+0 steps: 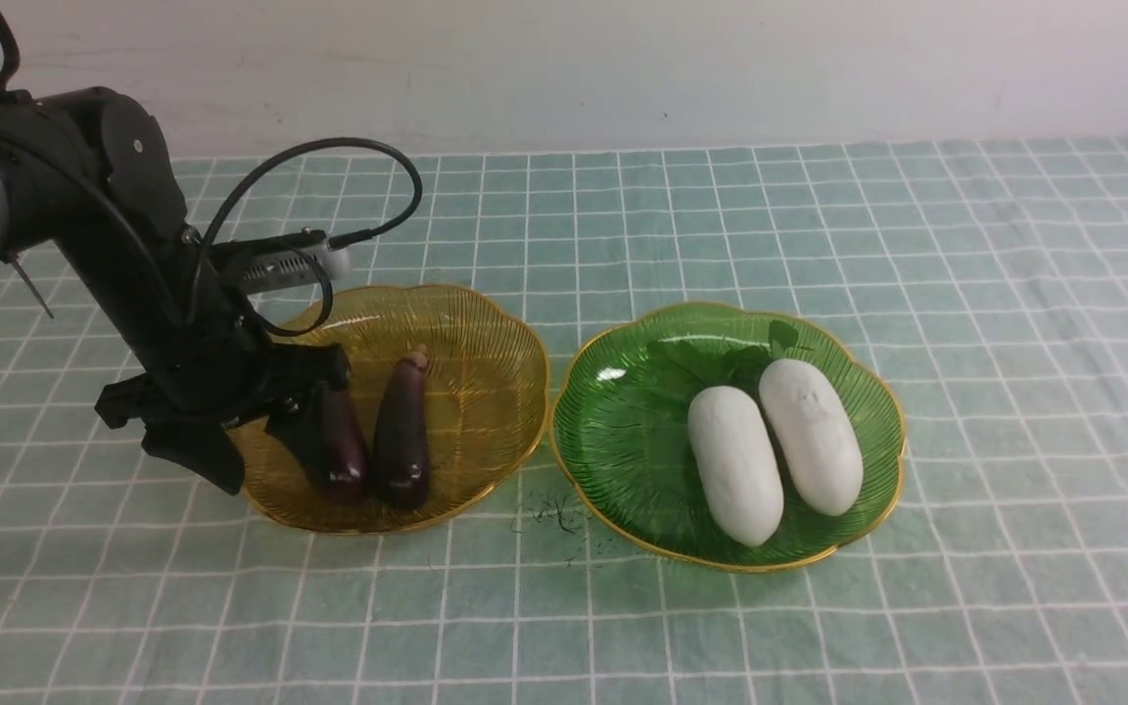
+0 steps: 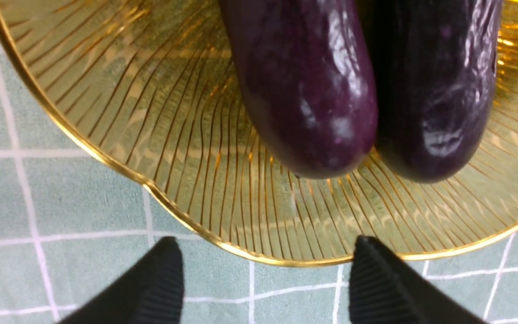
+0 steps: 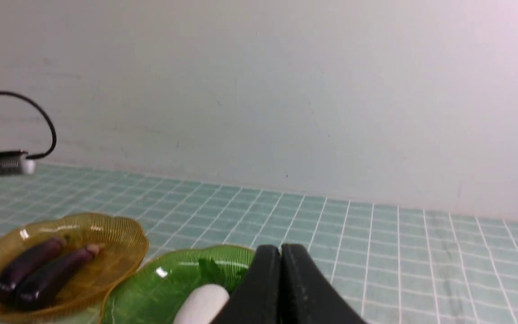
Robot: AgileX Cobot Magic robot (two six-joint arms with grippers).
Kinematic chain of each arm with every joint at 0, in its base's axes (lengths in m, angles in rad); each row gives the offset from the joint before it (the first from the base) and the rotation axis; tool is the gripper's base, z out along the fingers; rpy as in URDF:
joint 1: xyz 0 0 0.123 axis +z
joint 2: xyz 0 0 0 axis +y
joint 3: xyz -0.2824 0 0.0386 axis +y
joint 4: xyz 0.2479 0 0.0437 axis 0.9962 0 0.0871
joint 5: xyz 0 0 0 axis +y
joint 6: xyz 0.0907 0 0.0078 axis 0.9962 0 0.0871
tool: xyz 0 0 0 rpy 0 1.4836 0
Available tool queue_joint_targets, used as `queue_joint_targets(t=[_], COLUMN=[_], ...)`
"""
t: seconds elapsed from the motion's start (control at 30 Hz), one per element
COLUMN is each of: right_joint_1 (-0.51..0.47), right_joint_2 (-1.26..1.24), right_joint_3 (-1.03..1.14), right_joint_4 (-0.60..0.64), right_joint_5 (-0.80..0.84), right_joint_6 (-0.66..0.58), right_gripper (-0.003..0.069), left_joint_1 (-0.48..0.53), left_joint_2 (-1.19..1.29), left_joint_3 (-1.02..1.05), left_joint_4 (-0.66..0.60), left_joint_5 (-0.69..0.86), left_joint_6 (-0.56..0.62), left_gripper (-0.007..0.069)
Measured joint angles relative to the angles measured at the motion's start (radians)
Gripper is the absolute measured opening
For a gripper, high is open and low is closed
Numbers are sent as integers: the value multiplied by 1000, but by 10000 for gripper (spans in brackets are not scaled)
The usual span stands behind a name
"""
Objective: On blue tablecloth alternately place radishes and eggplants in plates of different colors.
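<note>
One blue tablecloth (image 1: 916, 245) with a white grid. Two ribbed, gold-rimmed plates: one amber-yellow plate (image 1: 486, 352) and one green plate (image 1: 623, 441). Two glossy dark purple eggplants: a left eggplant (image 1: 341, 448) and a right eggplant (image 1: 401, 431). Two white radishes: a left radish (image 1: 735, 465) and a right radish (image 1: 812, 438). Two black robot hands: one left hand (image 2: 264, 256) and one right hand (image 3: 280, 252).

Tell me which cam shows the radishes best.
Front view: both radishes lie whole, side by side in the green plate. Right wrist view catches only one white end, partly behind the shut right gripper. Left wrist view shows none, only eggplants in the amber plate.
</note>
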Motion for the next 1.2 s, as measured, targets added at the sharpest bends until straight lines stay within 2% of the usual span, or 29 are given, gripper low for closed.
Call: queue_joint_targets(t=[0.07,0.17,0.27,0.3,0.4,0.73,1.0,1.17,1.2], right_joint_1=[0,0,0,0,0,0,-7,-58,-94], right_joint_2=[0,0,0,0,0,0,-11,-13,-13], right_joint_3=[58,94,104,106,105,105,213,313,343], right_joint_4=[1,1,1,1,1,1,-7,-69,-89], right_joint_5=[-101,-161,-162,-148,-128,-68,-110,-104,-86], right_joint_6=[0,0,0,0,0,7,7,7,7], right_gripper=[-15,-15,-15,-15,-15,-15,-15,-15,-15], left_joint_1=[0,0,0,0,0,0,0,0,0], left_joint_2=[0,0,0,0,0,0,0,-7,-27], left_joint_3=[0,0,0,0,0,0,0,0,0], left_joint_4=[1,1,1,1,1,2,2,3,12], left_joint_5=[4,16,19,19,19,21,24,25,26], left_joint_6=[23,39,42,43,45,46,46,46,46], left_gripper=[333,204,124,67,11,-8,-8,-8,-8])
